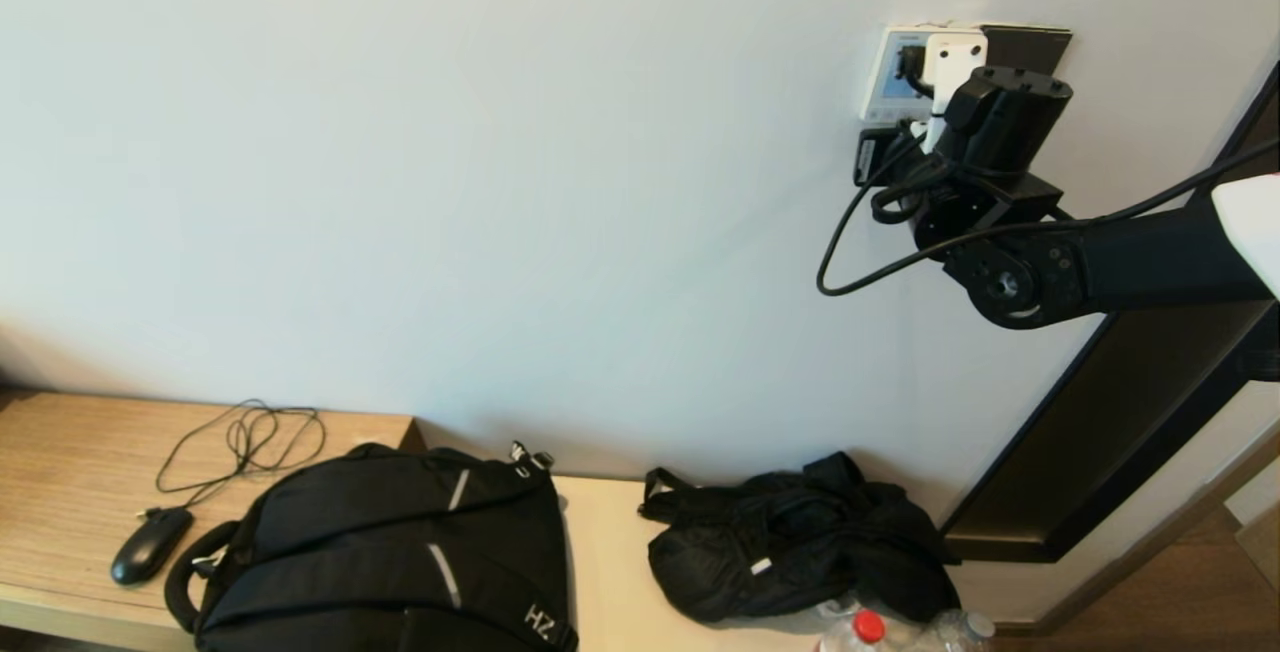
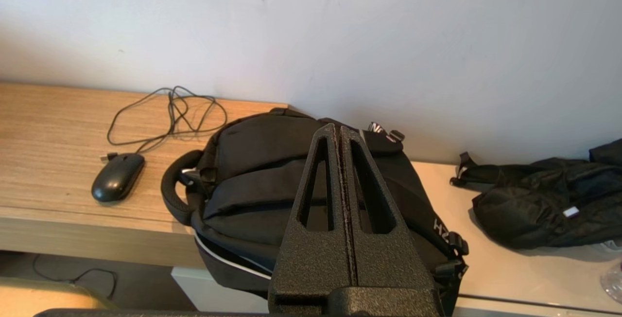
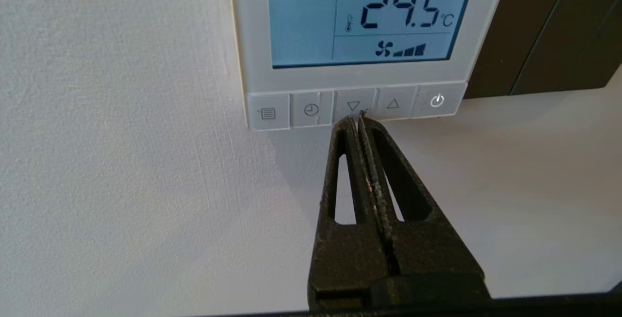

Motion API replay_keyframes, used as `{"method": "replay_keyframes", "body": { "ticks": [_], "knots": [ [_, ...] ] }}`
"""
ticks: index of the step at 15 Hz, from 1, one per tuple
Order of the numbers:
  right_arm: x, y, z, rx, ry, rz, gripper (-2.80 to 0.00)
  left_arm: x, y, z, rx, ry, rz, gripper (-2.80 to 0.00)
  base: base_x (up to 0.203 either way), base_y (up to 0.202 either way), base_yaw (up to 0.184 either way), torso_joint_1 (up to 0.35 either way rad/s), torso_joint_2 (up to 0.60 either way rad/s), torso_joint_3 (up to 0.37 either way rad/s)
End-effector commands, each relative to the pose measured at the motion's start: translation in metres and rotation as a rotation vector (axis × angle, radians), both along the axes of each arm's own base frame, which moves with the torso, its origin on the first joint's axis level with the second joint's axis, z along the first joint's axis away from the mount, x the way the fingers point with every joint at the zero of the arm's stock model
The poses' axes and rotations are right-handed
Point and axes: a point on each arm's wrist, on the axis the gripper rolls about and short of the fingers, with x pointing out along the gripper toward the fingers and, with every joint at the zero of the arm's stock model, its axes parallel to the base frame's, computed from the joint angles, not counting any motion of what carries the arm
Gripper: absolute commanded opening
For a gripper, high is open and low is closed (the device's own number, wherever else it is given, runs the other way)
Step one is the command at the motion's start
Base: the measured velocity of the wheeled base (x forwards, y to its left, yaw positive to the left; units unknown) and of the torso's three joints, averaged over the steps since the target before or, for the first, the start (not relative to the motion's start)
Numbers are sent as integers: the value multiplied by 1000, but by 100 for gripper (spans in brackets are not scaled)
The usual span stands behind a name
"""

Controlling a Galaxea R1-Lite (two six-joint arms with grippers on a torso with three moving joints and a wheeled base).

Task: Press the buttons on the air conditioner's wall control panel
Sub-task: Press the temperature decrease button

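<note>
From the head view we see the right arm raised to the wall, its right gripper (image 1: pixel 925 122) hidden behind the wrist and set against the air conditioner's wall control panel (image 1: pixel 893 82), which hangs high on the wall just beside a dark plate (image 1: pixel 1030 47); we judge the arm is lifted so the tips can poke

In the left wrist view the left gripper (image 2: pixel 338 130) hangs closed and empty above a black backpack (image 2: pixel 252 185) on the bench, parked well away from the panel

In the right wrist view the fingers are pinched together into one narrow point, which suits such small keys; the buttons (image 3: pixel 353 108) run along the panel's lower edge, and the tips sit at the down-arrow button (image 3: pixel 353 106), touching or nearly so
</note>
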Motion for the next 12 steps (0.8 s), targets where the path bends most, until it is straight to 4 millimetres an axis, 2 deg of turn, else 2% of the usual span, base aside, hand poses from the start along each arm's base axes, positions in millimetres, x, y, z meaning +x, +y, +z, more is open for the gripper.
{"method": "replay_keyframes", "body": {
  "ticks": [1, 7, 12],
  "knots": [
    [2, 0, -2, 0, -2, -3, -280, 0, 0, 0, 0, 0, 1, -280, 0, 0, 0, 0, 0, 0],
    [1, 1, -1, -2, -2, 1, -280, 0, 0, 0, 0, -1, 1, -280, 0, 0, 0, 0, 0, 0],
    [-16, 3, 13, 6, -29, 18, -280, 0, 0, 0, 0, -1, 1, -280, 0, 0, 0, 0, 0, 0]
  ]
}}
